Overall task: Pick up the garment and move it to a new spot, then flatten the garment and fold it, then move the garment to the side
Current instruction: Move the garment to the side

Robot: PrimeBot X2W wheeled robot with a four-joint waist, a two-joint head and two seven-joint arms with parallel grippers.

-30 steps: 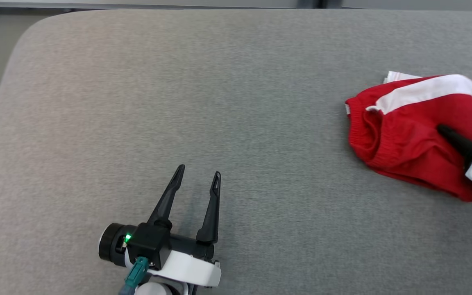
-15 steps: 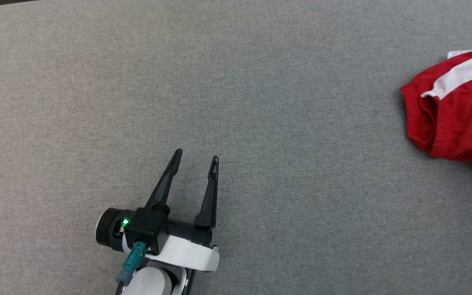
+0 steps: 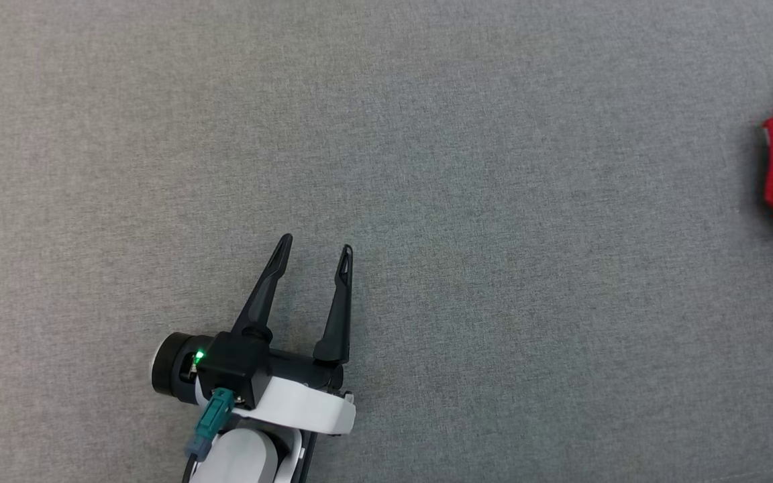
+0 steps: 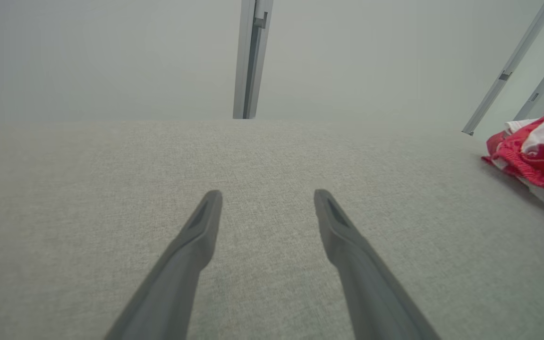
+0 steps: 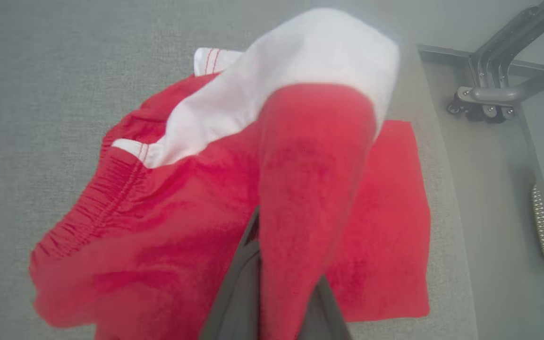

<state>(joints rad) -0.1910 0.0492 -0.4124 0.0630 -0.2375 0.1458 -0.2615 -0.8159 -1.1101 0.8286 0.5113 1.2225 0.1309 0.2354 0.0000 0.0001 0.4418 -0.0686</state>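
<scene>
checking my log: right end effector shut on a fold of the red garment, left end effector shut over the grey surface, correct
No: the left end effector is open, fingers spread over the grey surface, as the left wrist view shows. The right end effector is shut on a fold of the red garment.

Lighting's flat and even, barely a soft shadow beside the garment (image 4: 536,156) in the hazy, washed-out left wrist view, head view's crisp, and the right wrist view goes blurry on the nearest fold.
</scene>
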